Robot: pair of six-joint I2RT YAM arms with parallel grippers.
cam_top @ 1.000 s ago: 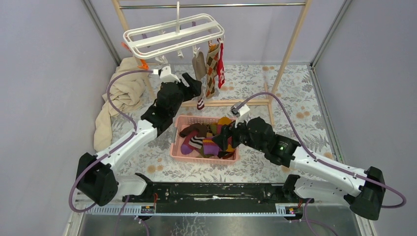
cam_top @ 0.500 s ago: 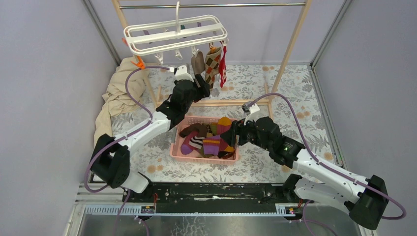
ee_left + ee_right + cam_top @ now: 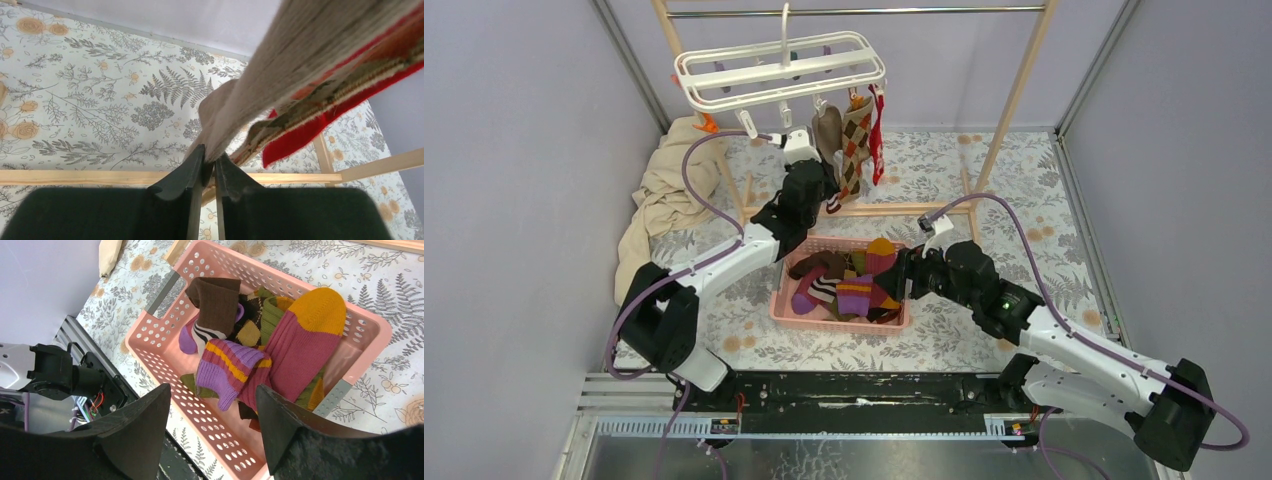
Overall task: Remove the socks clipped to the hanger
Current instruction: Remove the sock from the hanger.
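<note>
The white hanger (image 3: pixel 779 68) hangs from the rail by its hook. At its right end three socks stay clipped: a beige one (image 3: pixel 828 128), an argyle one (image 3: pixel 856 140) and a red one (image 3: pixel 875 125). My left gripper (image 3: pixel 826 178) is raised to them. In the left wrist view its jaws (image 3: pixel 210 160) are shut on the lower end of the beige sock (image 3: pixel 280 65), with the argyle sock (image 3: pixel 350 80) and the red sock (image 3: pixel 300 135) just to the right. My right gripper (image 3: pixel 214 395) hangs open and empty over the pink basket (image 3: pixel 135 340).
The pink basket (image 3: pixel 779 300) holds several loose socks, among them a maroon one with a mustard toe (image 3: pixel 305 340) and a purple striped one (image 3: pixel 227 367). A beige towel (image 3: pixel 659 200) lies at the left wall. Wooden rack posts (image 3: pixel 1014 90) and a base bar (image 3: pixel 894 208) stand behind.
My left arm moved slightly down beside the hanging socks, and its jaws closed on the beige one. My right gripper dipped a little over the basket.
</note>
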